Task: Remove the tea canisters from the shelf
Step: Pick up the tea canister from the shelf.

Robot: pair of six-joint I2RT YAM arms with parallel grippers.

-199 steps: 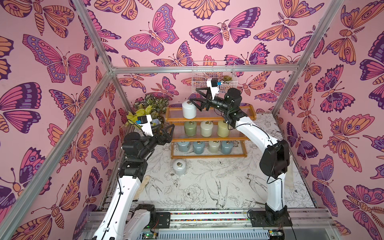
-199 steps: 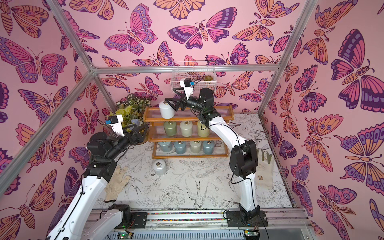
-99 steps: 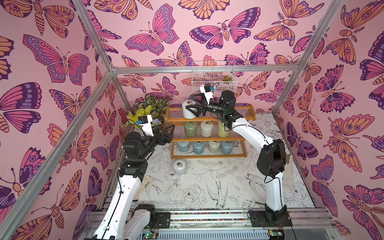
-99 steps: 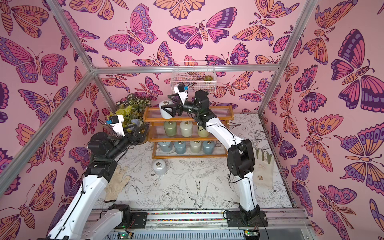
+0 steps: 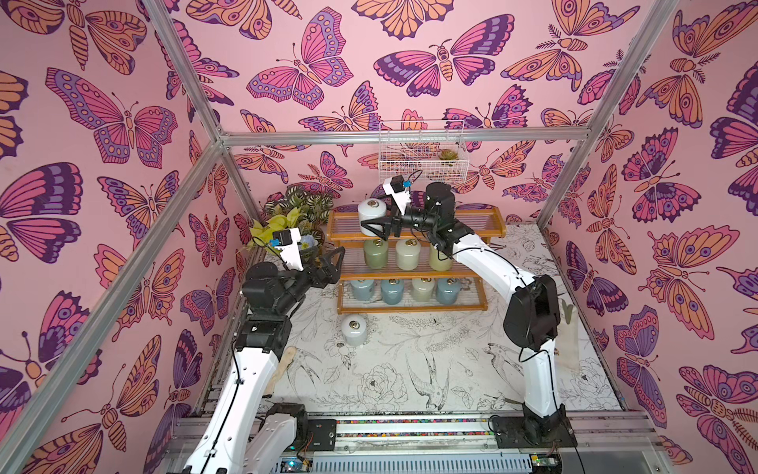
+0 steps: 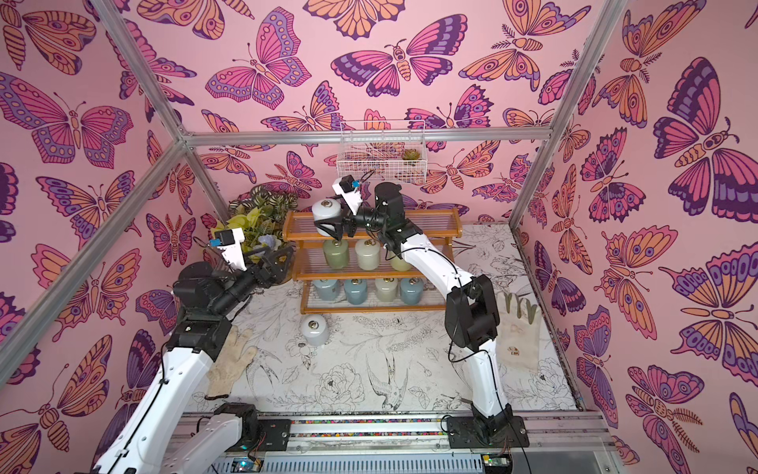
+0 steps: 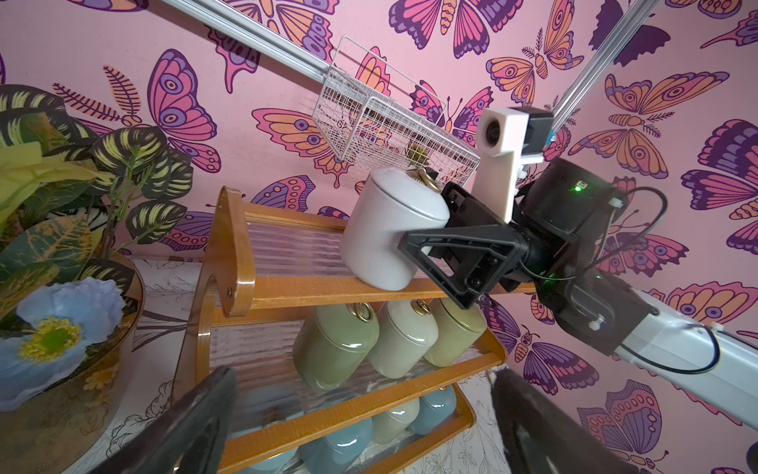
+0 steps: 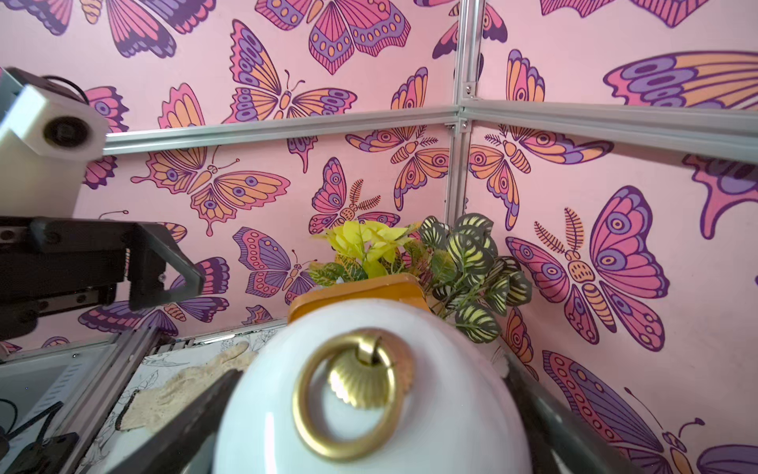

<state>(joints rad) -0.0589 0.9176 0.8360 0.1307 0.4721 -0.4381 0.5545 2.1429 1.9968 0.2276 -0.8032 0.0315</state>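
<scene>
On the top tier of the shelf (image 5: 471, 237), at its 9 o'clock end, the white canister (image 5: 371, 210) stands upright by the front rail. The right gripper (image 7: 424, 219) points in from 3 o'clock, held level, with one finger on each side of the canister body below the lid. The views do not show whether the fingers press on it.

The middle tier holds three canisters (image 5: 407, 254) in a row. The bottom tier holds four canisters (image 5: 391, 290) in a row. A loose canister (image 5: 353, 330) stands upright on the table (image 5: 451, 369), at 7 o'clock from the shelf and apart from it.

The left gripper (image 5: 331, 260) hovers at 9 o'clock of the shelf, level with the top tier. Its jaws are wide apart and hold nothing. The shelf stands at 12 o'clock on the table.
</scene>
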